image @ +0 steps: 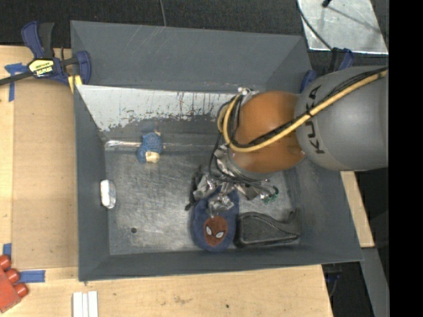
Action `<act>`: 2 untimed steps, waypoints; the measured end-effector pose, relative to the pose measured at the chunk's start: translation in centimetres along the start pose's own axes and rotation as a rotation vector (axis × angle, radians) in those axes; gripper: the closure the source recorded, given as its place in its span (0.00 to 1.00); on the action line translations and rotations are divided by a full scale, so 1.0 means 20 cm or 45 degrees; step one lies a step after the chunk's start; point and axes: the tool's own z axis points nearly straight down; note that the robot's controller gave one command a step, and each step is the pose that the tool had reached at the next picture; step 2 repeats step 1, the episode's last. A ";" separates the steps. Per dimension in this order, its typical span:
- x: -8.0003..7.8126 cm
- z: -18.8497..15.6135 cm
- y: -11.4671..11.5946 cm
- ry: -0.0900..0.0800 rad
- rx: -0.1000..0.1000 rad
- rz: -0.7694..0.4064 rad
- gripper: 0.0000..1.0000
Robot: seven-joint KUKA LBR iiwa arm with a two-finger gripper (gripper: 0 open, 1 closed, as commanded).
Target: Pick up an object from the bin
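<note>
- The end effector (213,191) sits low in the bin (91,216), in the right half of the floor and under the arm's orange wrist cover. Whether it is wide, narrow or gripping anything I cannot tell, as the metal parts there overlap.
- Nearest to it is a blue soft thing with a red spider-mask face (213,230). Its top edge touches or lies just under the end effector, and its body runs from there toward the bin's front wall.
- That direction is what counts. I judge a pick here needs a small shift toward the front wall, with the grip closing across the blue thing's narrow width.
- A black pouch-like thing (268,230) lies just beside it on the right, lengthwise along the front wall, and could get caught in the grip.
- A small blue figure (151,145) and a pale oblong piece (108,194) lie well apart, to the left.
</note>
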 end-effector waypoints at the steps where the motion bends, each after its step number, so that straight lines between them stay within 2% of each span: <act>1: 0.01 -0.69 0.05 0.017 0.002 -0.206 1.00; 2: 0.01 -0.69 0.05 0.017 0.002 -0.206 1.00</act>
